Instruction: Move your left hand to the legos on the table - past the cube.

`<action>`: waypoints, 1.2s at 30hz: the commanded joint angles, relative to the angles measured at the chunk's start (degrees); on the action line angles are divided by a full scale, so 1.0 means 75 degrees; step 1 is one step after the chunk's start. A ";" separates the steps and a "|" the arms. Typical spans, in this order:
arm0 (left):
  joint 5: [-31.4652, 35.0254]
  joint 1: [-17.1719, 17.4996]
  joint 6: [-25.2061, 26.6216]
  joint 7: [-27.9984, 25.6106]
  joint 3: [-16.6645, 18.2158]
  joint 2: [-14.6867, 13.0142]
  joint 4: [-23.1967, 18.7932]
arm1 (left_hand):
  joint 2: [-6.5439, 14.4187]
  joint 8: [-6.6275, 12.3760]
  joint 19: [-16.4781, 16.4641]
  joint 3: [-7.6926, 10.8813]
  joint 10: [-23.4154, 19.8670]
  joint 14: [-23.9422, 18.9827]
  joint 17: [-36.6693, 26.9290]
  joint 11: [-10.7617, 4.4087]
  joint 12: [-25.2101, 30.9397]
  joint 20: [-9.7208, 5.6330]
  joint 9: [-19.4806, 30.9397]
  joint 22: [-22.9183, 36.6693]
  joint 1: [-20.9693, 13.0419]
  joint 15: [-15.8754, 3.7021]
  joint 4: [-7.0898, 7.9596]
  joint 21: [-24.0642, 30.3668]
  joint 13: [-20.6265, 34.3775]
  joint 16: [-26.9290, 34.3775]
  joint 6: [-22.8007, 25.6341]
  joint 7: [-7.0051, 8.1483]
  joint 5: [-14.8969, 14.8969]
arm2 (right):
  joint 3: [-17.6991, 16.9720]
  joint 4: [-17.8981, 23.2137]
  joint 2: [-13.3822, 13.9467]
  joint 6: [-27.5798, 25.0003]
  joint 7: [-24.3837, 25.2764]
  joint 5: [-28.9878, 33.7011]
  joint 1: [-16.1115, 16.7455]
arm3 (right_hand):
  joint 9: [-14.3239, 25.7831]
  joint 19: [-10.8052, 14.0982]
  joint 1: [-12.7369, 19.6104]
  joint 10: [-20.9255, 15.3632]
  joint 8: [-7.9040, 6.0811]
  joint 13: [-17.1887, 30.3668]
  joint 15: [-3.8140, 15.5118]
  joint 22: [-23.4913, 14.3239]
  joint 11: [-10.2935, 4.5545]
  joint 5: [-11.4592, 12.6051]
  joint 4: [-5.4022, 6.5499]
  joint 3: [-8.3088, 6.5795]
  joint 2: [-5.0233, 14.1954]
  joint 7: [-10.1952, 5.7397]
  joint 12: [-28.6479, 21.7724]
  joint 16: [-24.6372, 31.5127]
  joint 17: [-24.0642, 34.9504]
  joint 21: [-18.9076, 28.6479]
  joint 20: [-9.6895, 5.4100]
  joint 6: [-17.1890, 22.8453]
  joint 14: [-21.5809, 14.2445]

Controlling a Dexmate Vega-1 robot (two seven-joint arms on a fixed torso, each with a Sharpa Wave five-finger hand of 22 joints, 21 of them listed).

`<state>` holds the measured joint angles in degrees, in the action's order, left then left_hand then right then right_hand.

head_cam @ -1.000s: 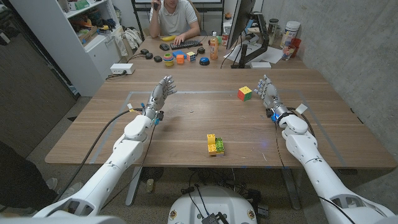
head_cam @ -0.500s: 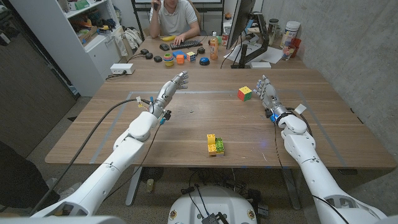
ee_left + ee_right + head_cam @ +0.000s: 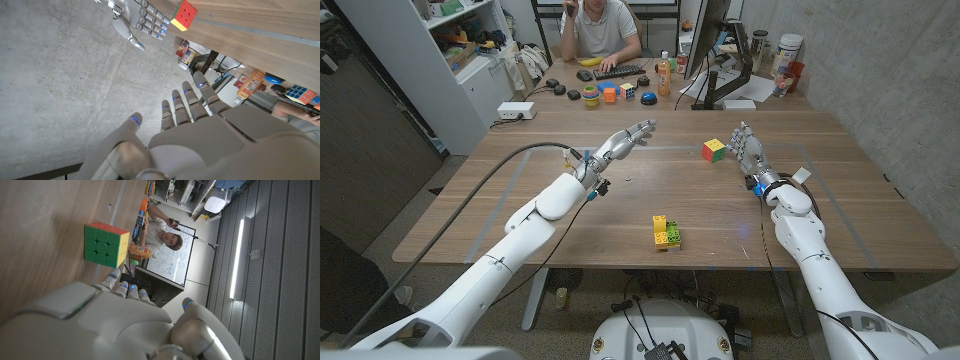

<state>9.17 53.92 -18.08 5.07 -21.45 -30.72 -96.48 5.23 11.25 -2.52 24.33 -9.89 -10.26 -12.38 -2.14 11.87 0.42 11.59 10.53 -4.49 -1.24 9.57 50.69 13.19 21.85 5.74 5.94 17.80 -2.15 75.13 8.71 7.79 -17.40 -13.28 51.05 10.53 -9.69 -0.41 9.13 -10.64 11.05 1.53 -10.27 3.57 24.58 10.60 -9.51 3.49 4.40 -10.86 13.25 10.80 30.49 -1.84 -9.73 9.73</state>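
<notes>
A small stack of yellow and green legos (image 3: pixel 666 233) lies near the table's front edge, in the middle. A colourful cube (image 3: pixel 714 150) (image 3: pixel 183 14) (image 3: pixel 105 245) stands toward the back right. My left hand (image 3: pixel 623 142) (image 3: pixel 190 130) is open with its fingers stretched out, above the table left of the cube and well behind the legos. My right hand (image 3: pixel 748 151) (image 3: pixel 140 20) (image 3: pixel 125 315) is open just right of the cube, holding nothing.
A person sits behind the wooden table (image 3: pixel 840 200) at a desk with a keyboard (image 3: pixel 618 72), a bottle (image 3: pixel 664 73), small toys and a monitor stand (image 3: pixel 720 75). White shelving (image 3: pixel 430 60) stands at the left. A concrete wall is on the right.
My left arm has swung to the right and forward, carrying its open hand from the table's left side toward the cube. The right hand, cube and legos have not moved.
</notes>
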 commanded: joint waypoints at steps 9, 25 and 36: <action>0.2095 0.0203 -0.0473 0.0216 -0.0415 -0.0495 -0.1174 | 0.0149 0.0041 -0.0055 0.0054 -0.0064 -0.0055 -0.0034 -0.0010 0.0041 0.0004 0.0019 0.0034 -0.0004 0.0024 0.0002 0.0041 0.0035 0.0037 0.0020 0.0058 0.0030 | -0.0102 -0.0212 -0.0084 0.0114 -0.0140 0.0068 -0.0067 | 0.0015 -0.0686 0.0010 0.0034 -0.0047 0.0020 -0.0031 -0.0018 -0.0004 0.0031 0.0060 -0.0022 0.0954 0.0019 -0.0053 0.0022 0.0026 -0.0046 -0.0863 -0.0058 0.0606; 0.3989 0.0350 -0.0870 -0.0213 -0.0805 -0.0682 -0.1444 | 0.0149 0.0041 -0.0055 0.0054 -0.0064 -0.0055 -0.0034 -0.0010 0.0041 0.0004 0.0019 0.0034 -0.0004 0.0024 0.0002 0.0041 0.0035 0.0037 0.0020 0.0058 0.0030 | -0.0182 0.0023 -0.0041 0.0085 -0.0135 0.0074 0.0094 | 0.0015 -0.0665 0.0008 0.0023 -0.0047 0.0019 -0.0038 -0.0019 0.0003 0.0023 0.0058 -0.0014 0.0940 0.0022 -0.0054 0.0022 0.0027 -0.0076 -0.0840 -0.0050 0.0596; 0.4665 0.0442 -0.0811 -0.0150 -0.1078 -0.0835 -0.1372 | 0.0149 0.0041 -0.0055 0.0054 -0.0064 -0.0055 -0.0034 -0.0010 0.0041 0.0004 0.0019 0.0034 -0.0004 0.0024 0.0002 0.0041 0.0035 0.0037 0.0020 0.0058 0.0030 | -0.0238 0.0092 -0.0048 0.0045 -0.0112 0.0050 0.0143 | 0.0015 -0.0650 0.0007 0.0011 -0.0051 0.0019 -0.0032 -0.0019 -0.0004 0.0018 0.0056 -0.0007 0.0933 0.0024 -0.0058 0.0021 0.0026 -0.0090 -0.0835 -0.0036 0.0590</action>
<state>38.34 56.63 -24.12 4.06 -27.41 -35.89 -106.78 5.22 11.25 -2.52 24.33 -9.89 -10.26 -12.38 -2.14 11.87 0.42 11.59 10.53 -4.49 -1.24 9.56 50.69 13.18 21.85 5.74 5.94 17.80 -3.62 75.39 8.27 8.23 -18.36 -12.81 51.77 10.52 -9.69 -0.41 9.12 -10.64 11.05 1.53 -10.26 3.57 24.58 10.76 -9.67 3.49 4.40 -10.86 13.25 10.79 29.82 -1.84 -9.72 9.73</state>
